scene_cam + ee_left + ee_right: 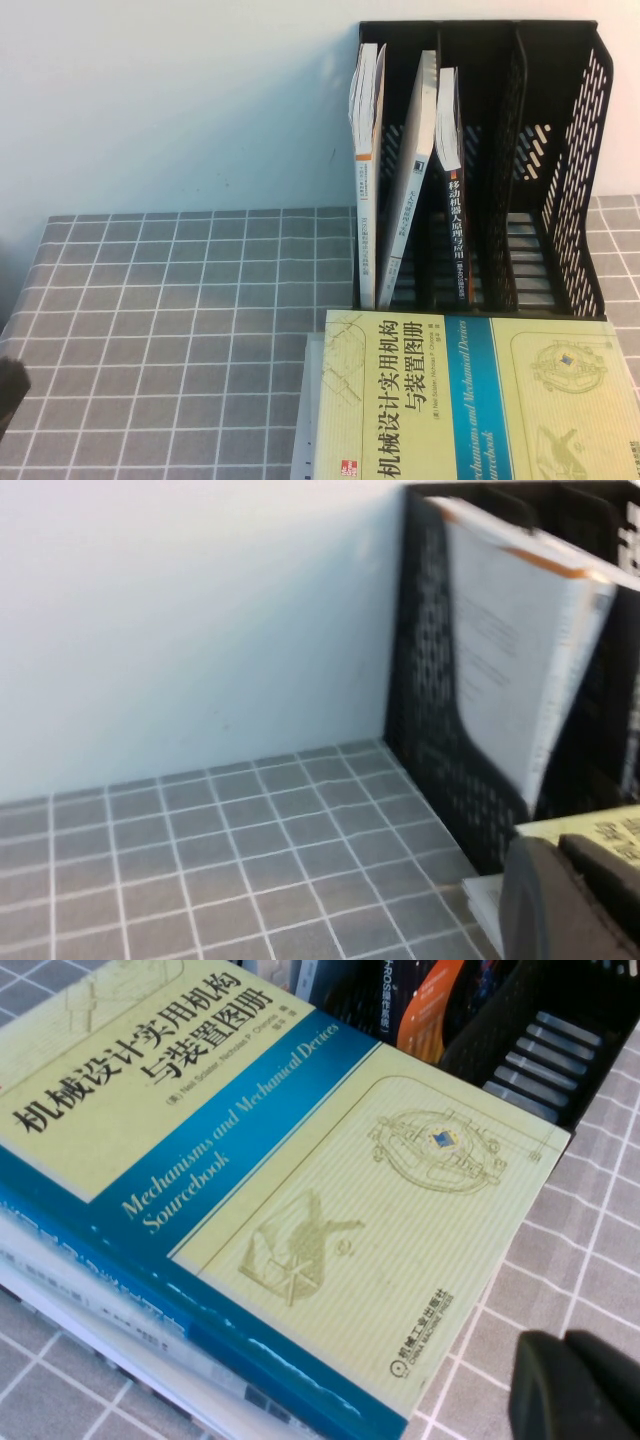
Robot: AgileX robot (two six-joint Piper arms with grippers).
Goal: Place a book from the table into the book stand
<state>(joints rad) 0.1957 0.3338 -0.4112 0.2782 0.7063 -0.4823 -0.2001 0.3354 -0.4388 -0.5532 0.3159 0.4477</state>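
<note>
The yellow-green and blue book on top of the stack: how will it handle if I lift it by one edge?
The yellow-green and blue book looks thick, so probably heavy and stiff. Its cover seems glossy, so it may slip. It lies on white books and might drag them. Right gripper sits nearby, left gripper far to the left.

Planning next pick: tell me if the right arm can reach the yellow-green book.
Probably yes: right gripper sits beside the uncovered yellow-green book topping its stack; left gripper hangs far to the left of the book stand.

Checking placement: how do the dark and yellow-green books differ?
The dark book stands in the book stand; the yellow-green book lies flat on a stack on the table. The dark book shows its spine, the yellow-green book its cover. Both have Chinese titles. Left tool far to the left of the book stand, right tool beside the yellow-green book.
</note>
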